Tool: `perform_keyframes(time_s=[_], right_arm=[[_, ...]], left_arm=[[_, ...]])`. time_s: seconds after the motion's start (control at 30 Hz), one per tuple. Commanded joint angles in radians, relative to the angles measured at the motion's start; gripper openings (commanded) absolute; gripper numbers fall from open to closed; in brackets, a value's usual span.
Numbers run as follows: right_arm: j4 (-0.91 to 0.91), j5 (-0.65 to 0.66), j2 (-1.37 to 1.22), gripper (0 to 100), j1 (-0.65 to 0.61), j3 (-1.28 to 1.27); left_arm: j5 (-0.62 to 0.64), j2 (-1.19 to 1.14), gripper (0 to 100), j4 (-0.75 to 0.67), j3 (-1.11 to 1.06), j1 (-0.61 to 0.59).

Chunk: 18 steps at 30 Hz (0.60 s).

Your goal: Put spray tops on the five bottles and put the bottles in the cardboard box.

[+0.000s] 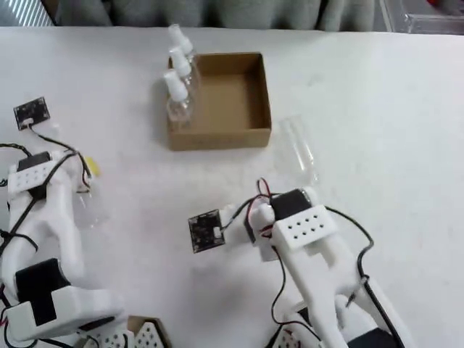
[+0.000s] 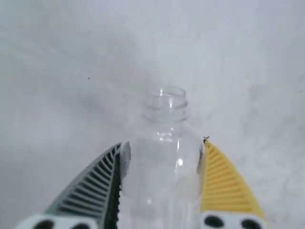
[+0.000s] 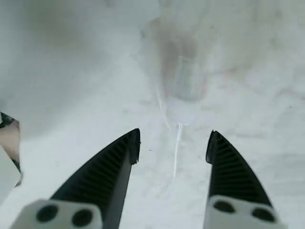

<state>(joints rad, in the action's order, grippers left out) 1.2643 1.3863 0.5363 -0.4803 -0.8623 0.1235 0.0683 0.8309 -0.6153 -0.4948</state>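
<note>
Left pincer is clamped on a clear plastic bottle with a bare threaded neck, one grey ribbed finger and one yellow finger pressing on opposite sides of the body just below the shoulder. The open neck points straight away from the wrist. In the high view this pair sits low at about 9 o'clock on the white table. Right pincer hangs with its black jaws spread and nothing between them. Just beyond its tips lies a second clear bottle, faint against the surface, so its neck end is hard to make out. From above, that second clear bottle lies flat at roughly 12 o'clock from the right wrist, with its long axis running about 11 to 5. It is just beside the brown cardboard box, off the box's 4 o'clock corner. The right arm is plainly the nearer one and is stretched low towards the box. Spray-topped clear bottles stand along the box's 9 o'clock wall.
</note>
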Motion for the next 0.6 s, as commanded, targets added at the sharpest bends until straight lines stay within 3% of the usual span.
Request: perform_keyframes(time_s=[0.0,0.27,0.57], right_arm=[[-0.053,0.012,-0.041,20.5,-0.036,0.051],[-0.180,0.012,-0.197,20.2,-0.038,0.054],[-0.186,0.012,-0.326,20.0,-0.036,0.123]], left_arm=[[0.009,0.007,2,-0.023,0.055,-0.005],[0.005,0.005,2,-0.025,0.054,0.007],[0.003,0.005,2,-0.025,0.054,0.012]])
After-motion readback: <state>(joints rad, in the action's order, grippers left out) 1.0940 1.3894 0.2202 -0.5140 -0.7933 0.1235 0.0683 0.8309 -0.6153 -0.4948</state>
